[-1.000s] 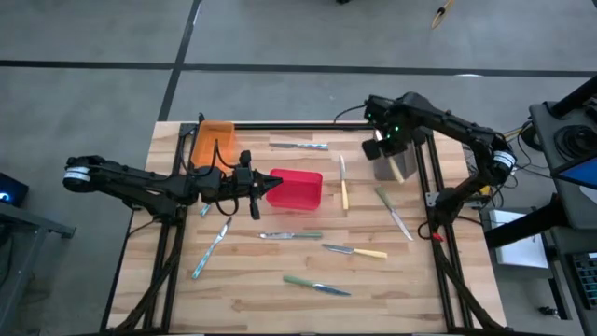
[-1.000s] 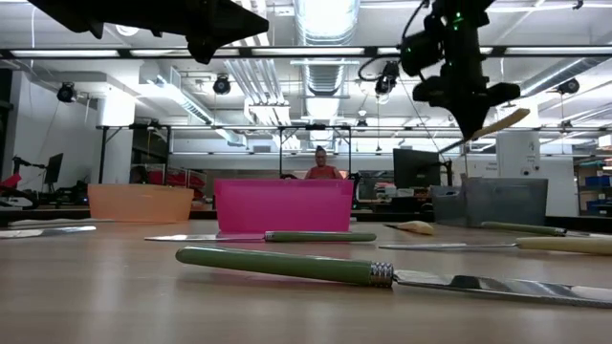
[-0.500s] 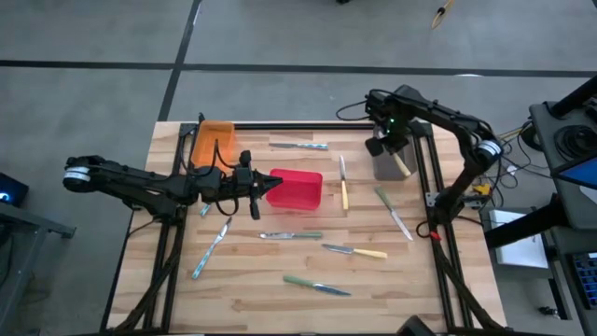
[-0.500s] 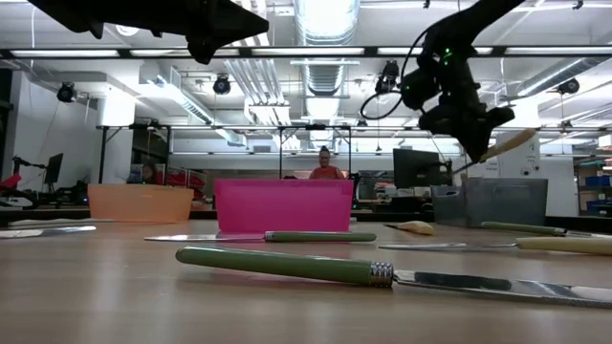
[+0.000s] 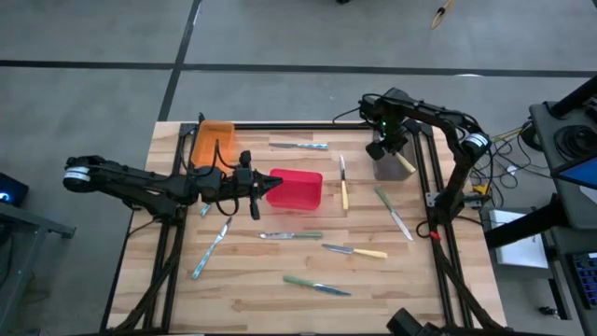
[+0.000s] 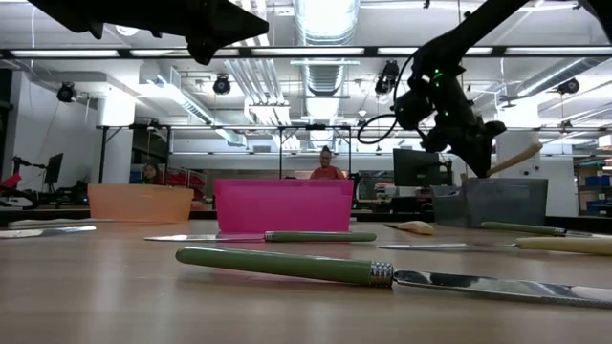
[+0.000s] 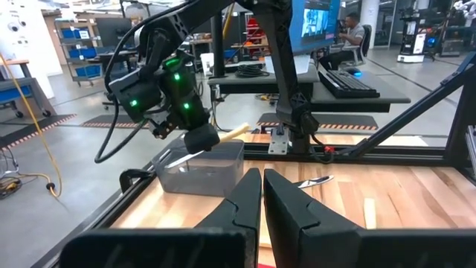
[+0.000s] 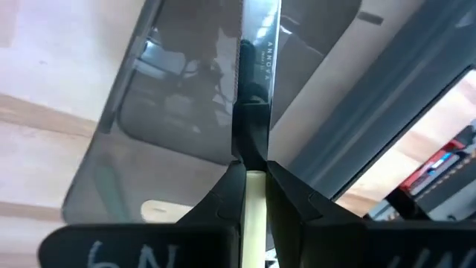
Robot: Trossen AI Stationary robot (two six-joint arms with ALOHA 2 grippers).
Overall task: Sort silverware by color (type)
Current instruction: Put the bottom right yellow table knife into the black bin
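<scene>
We see the right gripper point(image 5: 395, 155) over the grey bin point(image 5: 384, 170), fingers pinching a yellow knife point(image 8: 253, 97) blade-down into it; left gripper point(image 5: 271, 187), closed empty, hangs beside the red bin point(image 5: 300, 194).

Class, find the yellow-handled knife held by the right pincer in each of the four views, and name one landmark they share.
High view: knife over the grey bin, far right.
Low view: handle upper right, above bin.
Left wrist view: knife left of centre.
Right wrist view: blade centre, handle below.
Landmark: grey bin.
</scene>
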